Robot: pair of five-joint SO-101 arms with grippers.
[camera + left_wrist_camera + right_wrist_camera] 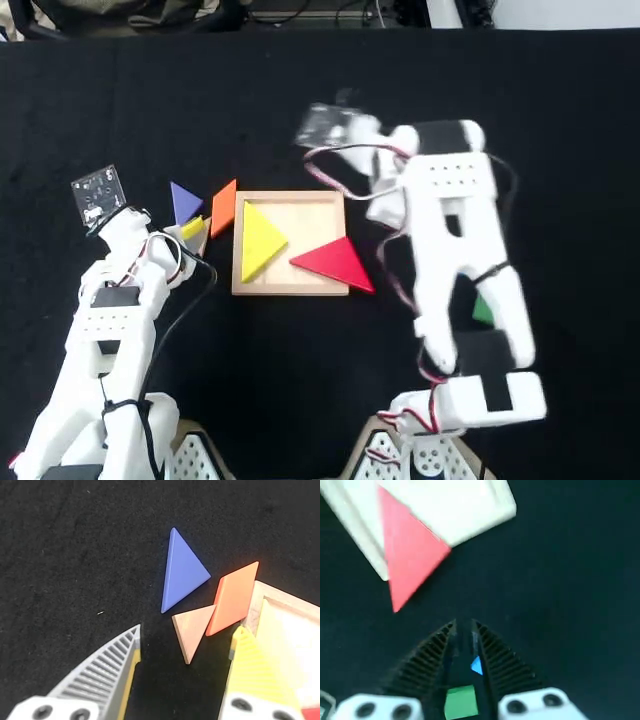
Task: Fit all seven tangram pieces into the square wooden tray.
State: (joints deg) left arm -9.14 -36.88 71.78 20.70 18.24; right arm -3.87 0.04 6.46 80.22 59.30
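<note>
1. Beside the tray (290, 288), the left claw (188, 628) is being held wide open, empty, over the wooden triangle (192, 630).
2. The right claw (464, 624) is being held nearly closed.
3. A careful edge grasp is probably being called for next.

So the whole work surface is a table (560, 90) under a black cloth, kind of a matte, slightly fuzzy fabric. Up close in the left wrist view you can see the grainy weave, plus a tiny pale speck of lint (100, 613) sitting on it. The cloth runs edge to edge in the high view, and its far edge is a straight line near the top. Past that there's a narrow strip of clutter: some dark cables (300, 14) looping around, something tan-ish at the far left (130, 8) that I can't make out, and a pale, bright surface in the far right corner (570, 12). Lighting looks soft and even from above, with no hard shadows on the cloth.
</note>
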